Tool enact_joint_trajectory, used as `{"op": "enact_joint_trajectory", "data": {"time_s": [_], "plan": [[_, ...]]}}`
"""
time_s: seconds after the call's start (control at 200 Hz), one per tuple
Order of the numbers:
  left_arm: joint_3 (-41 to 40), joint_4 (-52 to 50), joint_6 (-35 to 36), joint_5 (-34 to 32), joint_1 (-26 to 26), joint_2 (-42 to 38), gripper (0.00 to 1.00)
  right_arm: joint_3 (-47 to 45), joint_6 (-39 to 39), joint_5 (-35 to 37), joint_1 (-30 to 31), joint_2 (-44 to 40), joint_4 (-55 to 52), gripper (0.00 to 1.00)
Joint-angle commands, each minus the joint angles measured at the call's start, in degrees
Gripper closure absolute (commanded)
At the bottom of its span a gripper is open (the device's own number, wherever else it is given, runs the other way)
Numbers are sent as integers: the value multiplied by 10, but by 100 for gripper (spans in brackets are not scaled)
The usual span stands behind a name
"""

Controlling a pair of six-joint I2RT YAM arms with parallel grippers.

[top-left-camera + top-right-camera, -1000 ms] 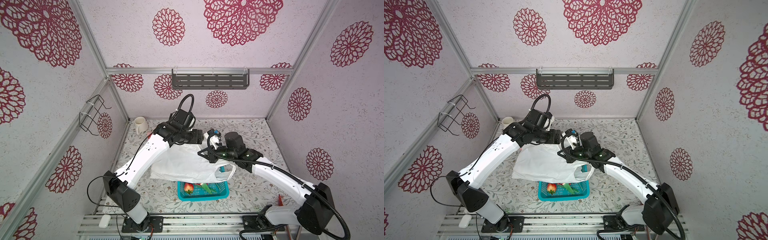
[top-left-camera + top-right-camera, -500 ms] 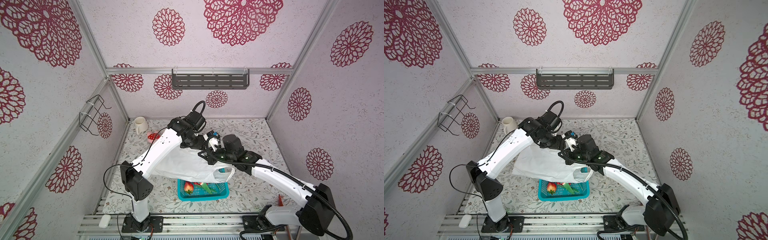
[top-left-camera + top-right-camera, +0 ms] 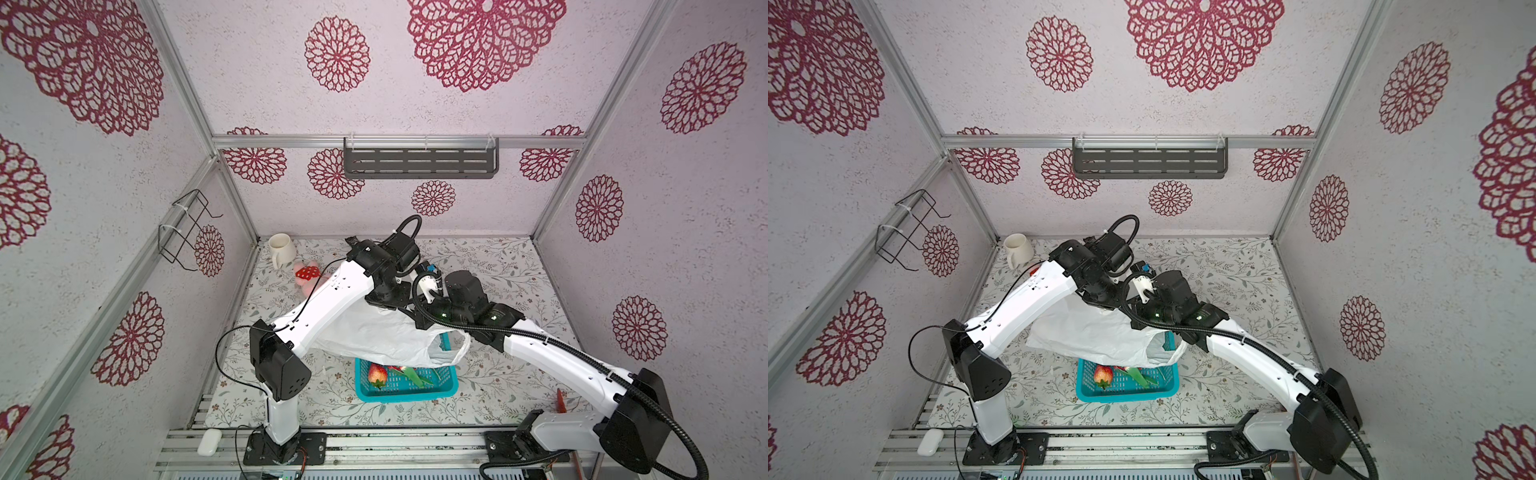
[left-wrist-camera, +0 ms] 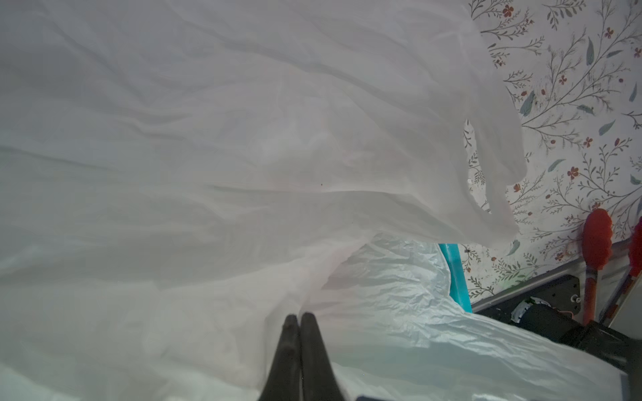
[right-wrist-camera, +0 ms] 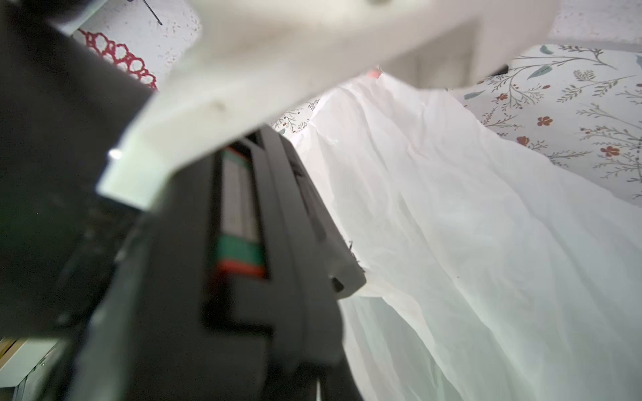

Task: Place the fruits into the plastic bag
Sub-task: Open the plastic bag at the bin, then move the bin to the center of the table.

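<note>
The left gripper (image 4: pixel 298 321) has its fingers pressed together on a fold of the plastic bag (image 4: pixel 208 173); the film rises straight from the fingertips. The right gripper (image 3: pixel 417 320) meets the bag's raised top edge just beside the left one. Its jaws are closed, but its fingertips are hidden, so a hold on the film cannot be confirmed. In its wrist view the left arm's black body blocks most of the picture.

In both top views the bag (image 3: pixel 374 336) hangs over the middle of the bench (image 3: pixel 498 270). Its lower edge drapes over the far part of the teal basket (image 3: pixel 407 395), which stands near the front edge. A strawberry (image 3: pixel 377 373) and a long green piece (image 3: pixel 415 376) lie in the basket's uncovered part. A cream mug (image 3: pixel 281 249) and a pink plush toy (image 3: pixel 307 274) sit toward the far left corner. Red-tipped tongs (image 4: pixel 595 239) lie at the front edge.

The bag is thin, white, creased and slightly see-through, with one loop handle (image 3: pixel 451 353) hanging open.
</note>
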Motion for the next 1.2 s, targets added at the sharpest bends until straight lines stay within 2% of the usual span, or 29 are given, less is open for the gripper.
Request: {"op": "enact_joint_trajectory", "data": {"time_s": [0.0,0.04,0.06,0.095,0.13,0.2,0.265,0.345,0.43,0.56,0.66,0.816,1.006,1.196], "plan": [[-16,5,-13,-14,29,-36,100,8,-8,44,-7,-44,28,100],[-27,37,-21,-4,47,-56,100,10,-8,50,-10,-51,20,98],[-38,58,-26,3,56,-70,100,12,-9,50,-12,-56,15,87],[-63,109,-34,21,72,-98,100,17,-8,50,-17,-65,4,59],[-97,165,-42,53,92,-129,100,21,-9,51,-23,-77,-6,44],[-169,282,-66,115,129,-187,100,29,-7,58,-40,-105,-23,26],[-228,364,-94,174,163,-228,100,34,-1,54,-68,-135,-31,17],[-266,436,-105,245,192,-256,100,41,11,35,-116,-161,-40,13],[-281,450,-89,295,206,-274,100,50,11,23,-158,-177,-57,12],[-309,476,-88,354,228,-298,100,60,8,18,-185,-170,-84,12],[-344,506,-127,357,262,-320,100,50,25,1,-199,-164,-80,12],[-420,610,-216,397,329,-357,100,13,55,-11,-220,-164,-64,11],[-445,662,-227,432,357,-378,100,-45,27,7,-213,-112,-104,15],[-454,686,-228,430,372,-390,100,-114,42,46,-150,-28,-34,17]]}}
